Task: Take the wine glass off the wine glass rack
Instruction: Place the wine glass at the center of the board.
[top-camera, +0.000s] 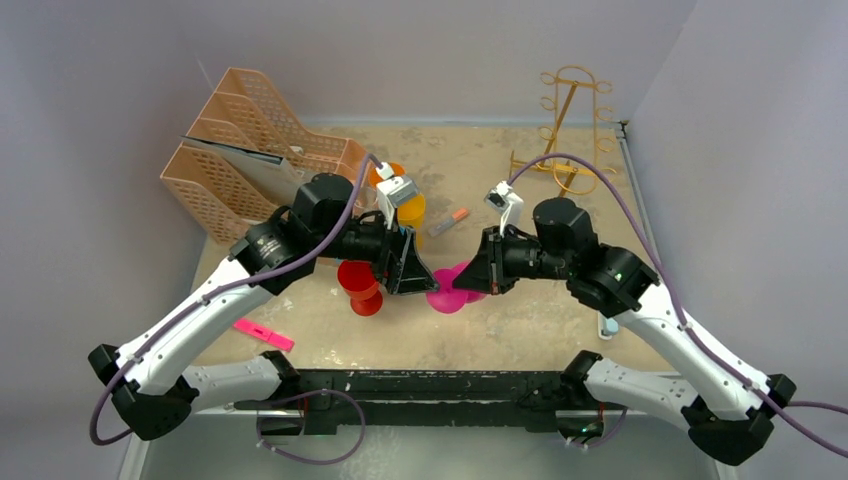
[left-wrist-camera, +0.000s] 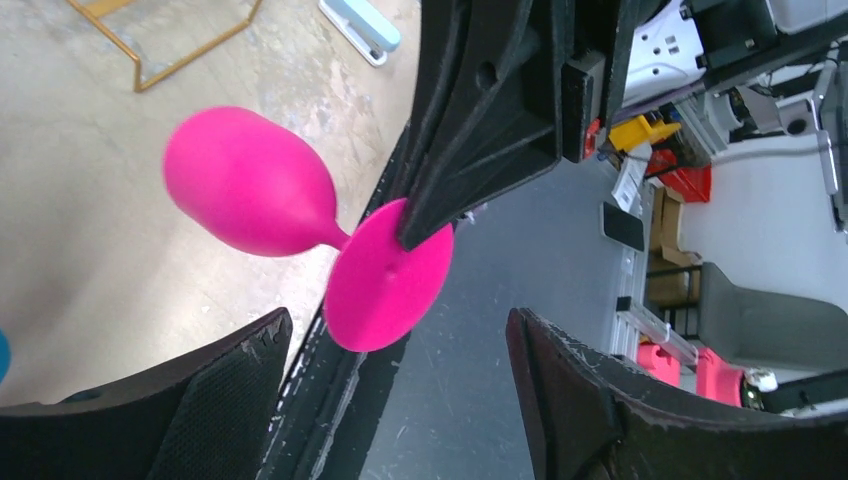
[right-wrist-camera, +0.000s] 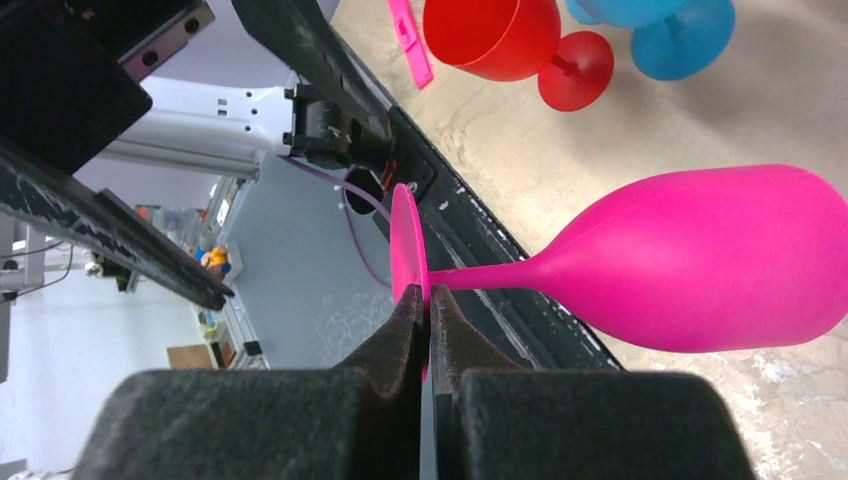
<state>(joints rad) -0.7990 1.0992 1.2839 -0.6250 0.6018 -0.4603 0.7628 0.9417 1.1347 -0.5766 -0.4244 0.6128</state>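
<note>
One plain pink wine glass (right-wrist-camera: 700, 260)

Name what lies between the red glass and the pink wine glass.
The left gripper, jaws open, sits between the red glass and the pink wine glass; the top view shows it.

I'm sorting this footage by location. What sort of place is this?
Probably a robotics lab test cell: robot arms bolted to a stained table, boxed in by plain panels, with a power strip and other gear beyond the table's edge.
</note>
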